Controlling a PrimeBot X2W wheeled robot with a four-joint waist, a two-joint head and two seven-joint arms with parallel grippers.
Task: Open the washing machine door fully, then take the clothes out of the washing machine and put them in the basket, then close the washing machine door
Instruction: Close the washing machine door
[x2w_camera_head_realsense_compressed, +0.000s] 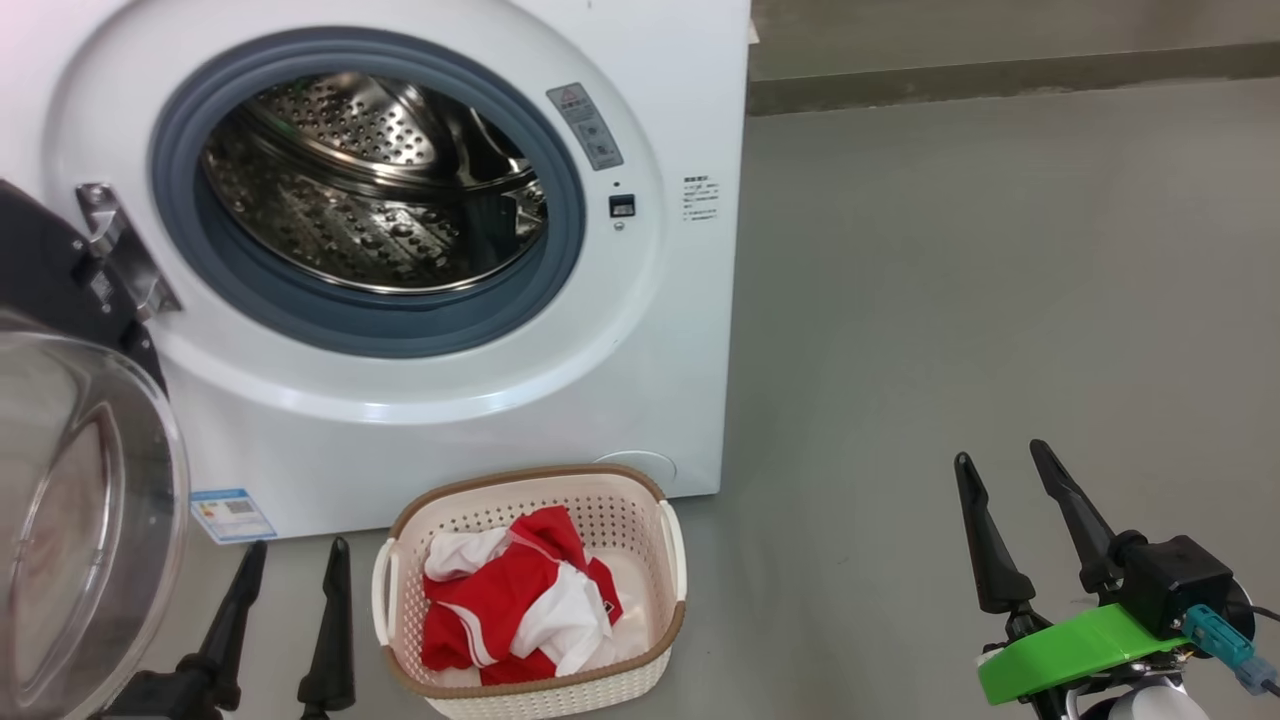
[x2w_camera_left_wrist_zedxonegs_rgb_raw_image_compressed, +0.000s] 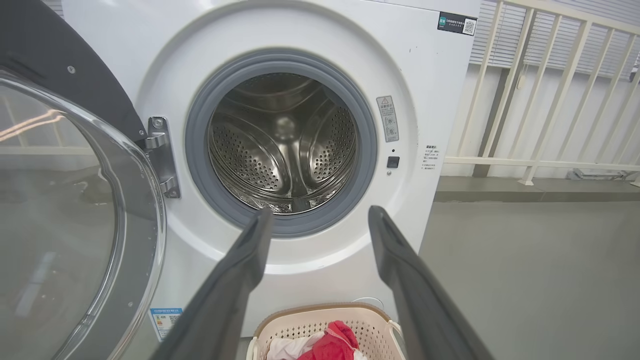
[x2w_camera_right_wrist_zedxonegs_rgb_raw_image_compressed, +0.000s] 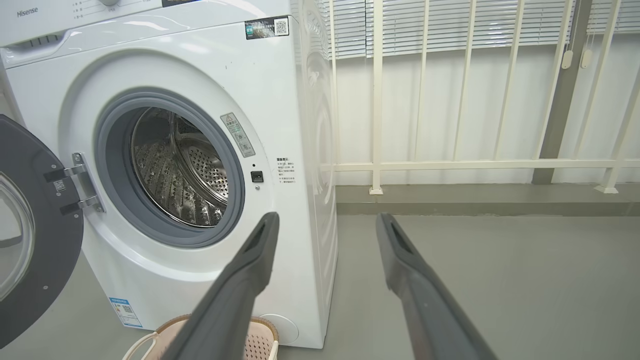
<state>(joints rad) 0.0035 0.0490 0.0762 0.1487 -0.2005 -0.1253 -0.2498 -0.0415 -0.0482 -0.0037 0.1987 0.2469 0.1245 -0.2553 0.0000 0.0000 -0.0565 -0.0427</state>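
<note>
Both the left gripper (x2w_camera_head_realsense_compressed: 297, 545) and right gripper (x2w_camera_head_realsense_compressed: 1000, 452) are hanging spread and empty, seemingly because the clothes (x2w_camera_head_realsense_compressed: 520, 600) are lying in the basket (x2w_camera_head_realsense_compressed: 620, 520); the washing machine door (x2w_camera_head_realsense_compressed: 55, 270) is standing open, awaiting closing.

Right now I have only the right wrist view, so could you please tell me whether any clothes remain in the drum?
Observer: The left wrist view looks straight into the drum and shows bare perforated steel, no fabric.
Operator: Thank you; where are they, please?
Observer: The red and white clothes lie inside the basket, on the floor in front of the washing machine.
Operator: And my other arm?
Observer: The left fingers stand open and hold nothing, just left of the basket, beside the open washing machine door.
</note>
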